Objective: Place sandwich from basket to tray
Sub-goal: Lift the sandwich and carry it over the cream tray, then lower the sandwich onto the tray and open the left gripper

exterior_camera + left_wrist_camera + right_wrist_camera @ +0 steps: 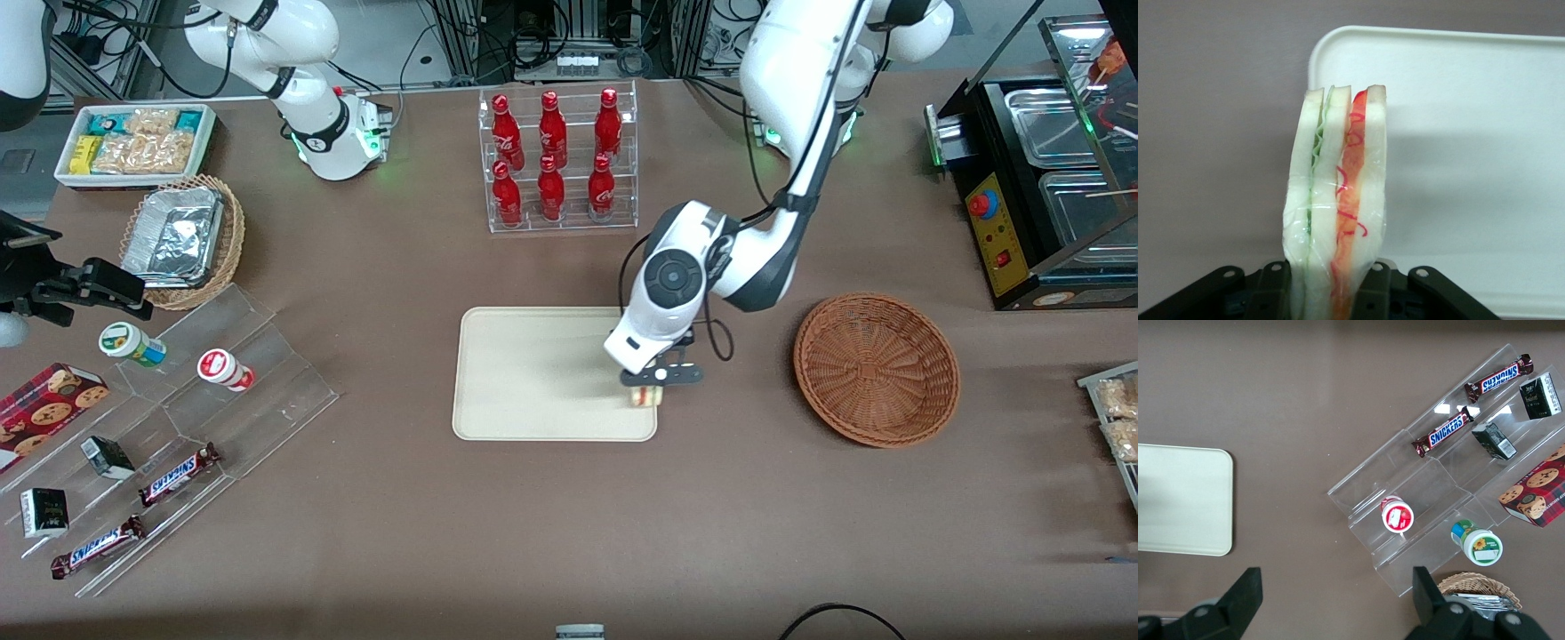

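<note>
Gripper [652, 380]: clamped on the sandwich [1337, 200], held above the tray [533, 373] near the edge closest to the basket [876, 369]. Step judged: lower gently, part the fingers only once the wedge rests on the tray. Sandwich: soft white bread, film-wrapped, with green and red-orange layers. Tray: smooth, cream, low-rimmed. Basket: woven reddish-brown wicker, well apart from the gripper.

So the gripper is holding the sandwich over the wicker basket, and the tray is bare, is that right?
Not quite. The gripper does hold the sandwich, but over the corner of the tray, not over the basket, which lies apart toward the working arm's end. The front view shows this. The tray is bare.
</note>
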